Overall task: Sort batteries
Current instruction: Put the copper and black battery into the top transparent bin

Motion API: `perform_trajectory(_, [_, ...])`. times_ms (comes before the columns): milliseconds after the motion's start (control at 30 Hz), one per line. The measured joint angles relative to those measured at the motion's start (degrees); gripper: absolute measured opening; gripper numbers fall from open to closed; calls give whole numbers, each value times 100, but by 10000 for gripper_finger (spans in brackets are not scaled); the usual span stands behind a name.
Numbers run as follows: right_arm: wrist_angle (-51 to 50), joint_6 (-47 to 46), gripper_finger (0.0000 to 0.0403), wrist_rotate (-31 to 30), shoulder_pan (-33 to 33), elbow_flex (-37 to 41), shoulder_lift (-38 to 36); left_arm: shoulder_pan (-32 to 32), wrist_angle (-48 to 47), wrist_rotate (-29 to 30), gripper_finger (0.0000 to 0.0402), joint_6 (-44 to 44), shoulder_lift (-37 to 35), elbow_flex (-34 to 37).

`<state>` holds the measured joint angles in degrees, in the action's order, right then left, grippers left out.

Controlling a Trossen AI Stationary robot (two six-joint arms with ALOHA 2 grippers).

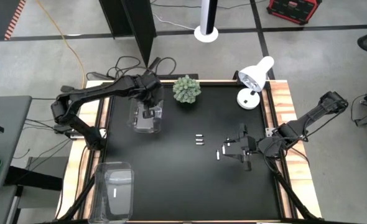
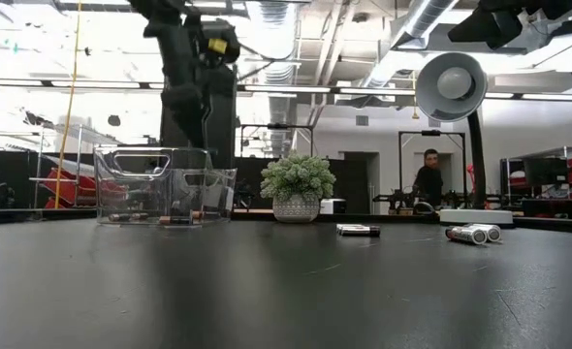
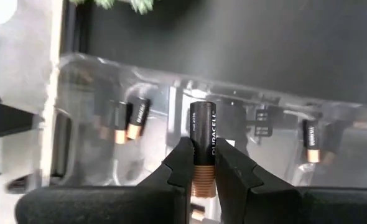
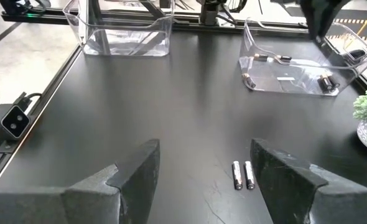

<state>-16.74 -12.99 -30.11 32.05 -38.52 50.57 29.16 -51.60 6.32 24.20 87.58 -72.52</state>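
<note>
Left pincer [image 3: 202, 180] is gripping a dark battery [image 3: 203, 140] over the clear bin [image 1: 147, 118]; we are releasing low. Right pincer [image 4: 202, 180] is waiting, wide.

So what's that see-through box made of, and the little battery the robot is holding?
The see-through box looks like clear, glossy hard plastic: you can see the batteries inside and light glints on its walls. The held battery, pinched in the left tool, seems to be metal under a smooth black wrapper with a shiny copper-coloured end. The right tool is open.
</note>
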Motion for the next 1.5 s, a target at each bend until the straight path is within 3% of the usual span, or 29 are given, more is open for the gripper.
perform_trajectory(400, [-12, 13, 270, 2, 0, 0, 0, 575, 1000, -530, 37, 513, 14, 999])
perform_trajectory(1133, [12, -7, 270, 2, -195, 0, 0, 626, 1264, -915, 38, 649, 16, 1081])
perform_trajectory(1500, [10, -9, 270, 2, -195, 0, 0, 624, 1613, -910, 61, 490, 16, 1081])
